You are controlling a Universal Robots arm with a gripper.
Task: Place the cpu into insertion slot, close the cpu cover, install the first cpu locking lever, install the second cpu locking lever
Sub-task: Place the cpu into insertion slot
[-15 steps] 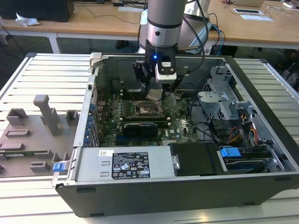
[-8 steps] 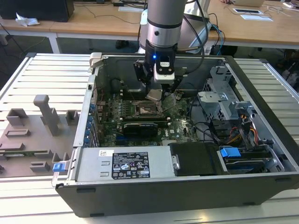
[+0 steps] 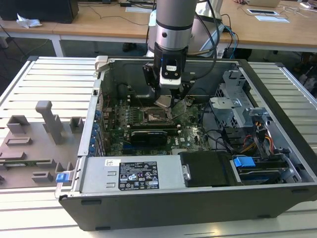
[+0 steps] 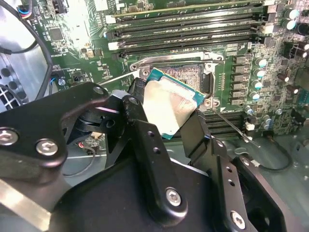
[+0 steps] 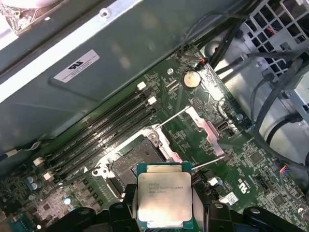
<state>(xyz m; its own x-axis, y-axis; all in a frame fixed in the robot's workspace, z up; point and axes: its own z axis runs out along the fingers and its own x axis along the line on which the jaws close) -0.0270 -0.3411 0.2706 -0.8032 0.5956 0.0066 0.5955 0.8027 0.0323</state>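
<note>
The gripper [image 5: 164,204] is seen clamped on the cpu [image 5: 164,198], its two black fingers [image 5: 126,203] pressed against opposite edges of the chip, so that the silver-grey top is left uncovered between them. In the second wrist view the cpu [image 4: 169,104] is held the same way, with its green rim showing past the fingertips. The chip is carried clear of the board and appears tilted rather than flat in the exterior view, where the cpu [image 3: 163,102] hangs under the arm's wrist.

Just beyond and below the held chip, the insertion slot [image 5: 135,162] lies open, its dark centre uncovered and its metal rim visible. The slot is judged to sit slightly ahead of the fingertips rather than directly under them, and the chip's edges do not appear squared to the slot's rim. A contact between chip and slot cannot be made out.

Farther from the gripper, what is taken for the cpu cover [image 5: 207,129] is swung back off the slot, and thin wire levers [image 5: 170,118] stand free. Beyond these, the long memory slots [image 5: 101,130] run across the motherboard [image 3: 195,136].
</note>
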